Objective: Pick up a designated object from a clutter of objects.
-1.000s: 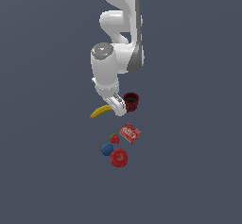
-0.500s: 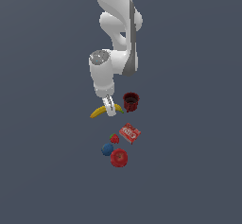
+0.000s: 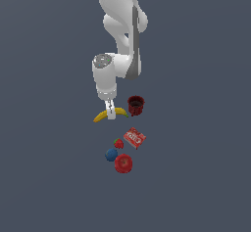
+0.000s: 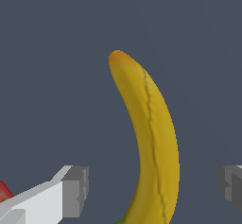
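Note:
The designated object, a curved yellow banana (image 3: pixel 101 117), lies on the dark grey floor at the far edge of the clutter of objects. My gripper (image 3: pixel 111 112) points straight down over its middle. The wrist view shows the banana (image 4: pixel 151 138) running lengthwise between the two grey fingertips (image 4: pixel 75 190), which stand wide apart on either side without touching it. The gripper (image 4: pixel 153 187) is open and holds nothing.
A dark red mug (image 3: pixel 136 105) stands close by, on the exterior view's right of the gripper. Nearer the camera lie a red box with white print (image 3: pixel 135 137), a strawberry (image 3: pixel 118 143), a blue round fruit (image 3: pixel 111 154) and a red apple (image 3: pixel 123 163).
The arm has swung toward the exterior view's left and straightened, and the gripper has come down over the banana's middle. The objects have not moved.

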`<state>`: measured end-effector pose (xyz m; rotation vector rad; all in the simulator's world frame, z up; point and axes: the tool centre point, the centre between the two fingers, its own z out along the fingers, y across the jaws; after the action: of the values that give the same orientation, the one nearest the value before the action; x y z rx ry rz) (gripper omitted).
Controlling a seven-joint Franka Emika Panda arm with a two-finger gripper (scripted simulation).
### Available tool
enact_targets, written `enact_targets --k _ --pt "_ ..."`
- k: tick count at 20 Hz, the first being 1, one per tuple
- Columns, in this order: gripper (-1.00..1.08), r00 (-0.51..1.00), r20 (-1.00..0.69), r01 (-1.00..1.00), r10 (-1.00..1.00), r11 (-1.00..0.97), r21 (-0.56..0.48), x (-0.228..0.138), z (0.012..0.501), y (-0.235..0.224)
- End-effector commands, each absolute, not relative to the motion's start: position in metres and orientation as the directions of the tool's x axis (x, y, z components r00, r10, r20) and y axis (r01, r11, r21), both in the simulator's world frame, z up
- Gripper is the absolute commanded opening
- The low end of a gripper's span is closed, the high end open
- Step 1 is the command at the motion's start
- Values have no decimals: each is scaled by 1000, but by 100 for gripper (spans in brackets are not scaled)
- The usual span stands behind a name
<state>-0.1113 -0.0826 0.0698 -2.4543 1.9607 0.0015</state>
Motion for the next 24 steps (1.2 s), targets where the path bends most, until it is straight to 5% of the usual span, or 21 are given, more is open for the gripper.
enact_targets --k 1,24 --pt "100 212 0 -977 -977 -212 0 -112 69 -83" --pt "100 212 -1 -977 -977 -212 0 -113 18 -83"
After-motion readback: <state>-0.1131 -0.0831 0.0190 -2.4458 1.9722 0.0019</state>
